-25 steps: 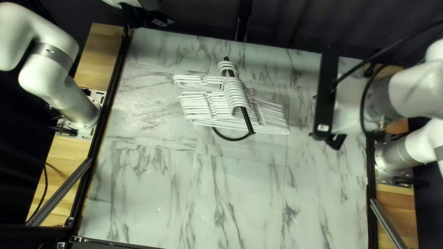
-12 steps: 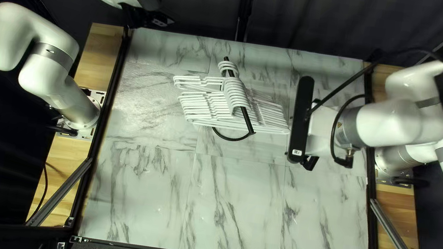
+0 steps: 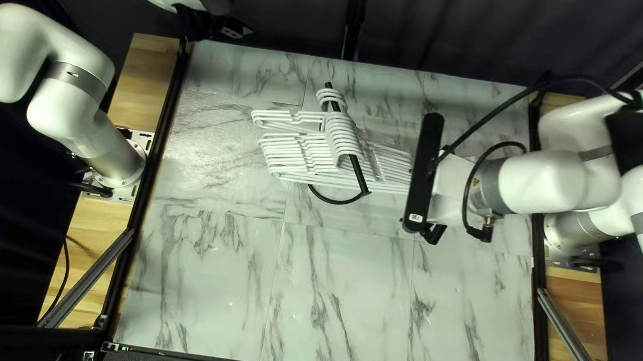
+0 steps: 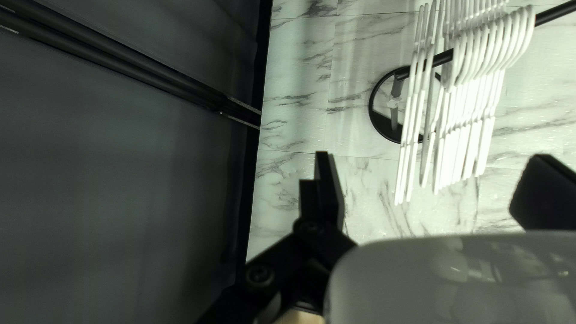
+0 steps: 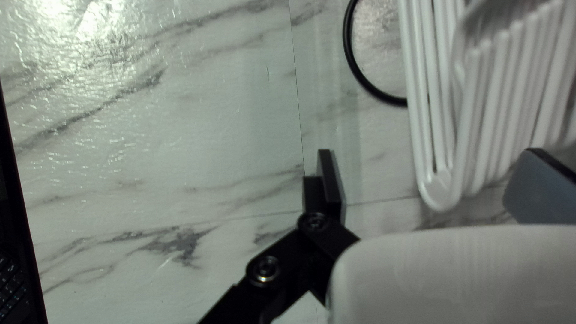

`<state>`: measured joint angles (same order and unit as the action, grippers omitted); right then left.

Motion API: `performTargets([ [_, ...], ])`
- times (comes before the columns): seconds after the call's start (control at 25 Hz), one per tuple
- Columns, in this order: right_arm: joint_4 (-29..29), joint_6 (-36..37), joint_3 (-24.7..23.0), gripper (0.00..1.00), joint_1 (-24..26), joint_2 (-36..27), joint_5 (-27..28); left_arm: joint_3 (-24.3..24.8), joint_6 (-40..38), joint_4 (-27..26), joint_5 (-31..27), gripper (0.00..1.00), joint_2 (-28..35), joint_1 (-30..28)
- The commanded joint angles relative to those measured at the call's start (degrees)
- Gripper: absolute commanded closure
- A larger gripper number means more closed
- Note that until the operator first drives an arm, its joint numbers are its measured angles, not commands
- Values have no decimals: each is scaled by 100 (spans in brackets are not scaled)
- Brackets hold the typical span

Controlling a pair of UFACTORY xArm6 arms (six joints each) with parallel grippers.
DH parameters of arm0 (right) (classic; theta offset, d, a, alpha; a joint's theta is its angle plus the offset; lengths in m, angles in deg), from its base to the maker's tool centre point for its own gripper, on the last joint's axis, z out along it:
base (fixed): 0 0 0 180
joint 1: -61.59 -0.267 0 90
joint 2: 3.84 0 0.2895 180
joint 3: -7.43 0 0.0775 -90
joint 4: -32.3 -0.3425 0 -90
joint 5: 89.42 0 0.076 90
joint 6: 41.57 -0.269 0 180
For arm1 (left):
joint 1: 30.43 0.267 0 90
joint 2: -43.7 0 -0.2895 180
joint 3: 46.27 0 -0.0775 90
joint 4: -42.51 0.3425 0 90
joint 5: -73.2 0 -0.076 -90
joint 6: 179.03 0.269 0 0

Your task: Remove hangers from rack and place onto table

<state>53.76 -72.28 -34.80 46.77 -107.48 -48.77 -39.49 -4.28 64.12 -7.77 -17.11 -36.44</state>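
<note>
In the top left view, white hangers (image 3: pixel 340 137) are hanging on the black rack (image 3: pixel 360 176) over the table (image 3: pixel 205 290); my right gripper (image 3: pixel 433 233) is hovering beside their ends, my left gripper (image 3: pixel 230 28) near the far edge.

In the left wrist view, my fingers are standing wide apart, hangers showing ahead.

In the right wrist view, mine are also spreading widely, holding nothing.

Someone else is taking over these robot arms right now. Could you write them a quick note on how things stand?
Left gripper: open, empty, off by the table's far left.
Right gripper: open, empty, close to the ends of the hangers.
Hangers: white, bunched on the black rack, which stands on the table.
Done: no removal visible; all hangers in sight are on the rack.
Left: take them off and lay them on the table.
</note>
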Motion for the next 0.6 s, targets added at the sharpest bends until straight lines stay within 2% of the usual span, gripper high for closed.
performTargets([
  [0.04,-47,64,57,0,-16,160,-138,0,0,0,0,0,0,0],
  [0.6,-121,83,178,0,-72,156,29,0,0,0,0,0,0,0],
])
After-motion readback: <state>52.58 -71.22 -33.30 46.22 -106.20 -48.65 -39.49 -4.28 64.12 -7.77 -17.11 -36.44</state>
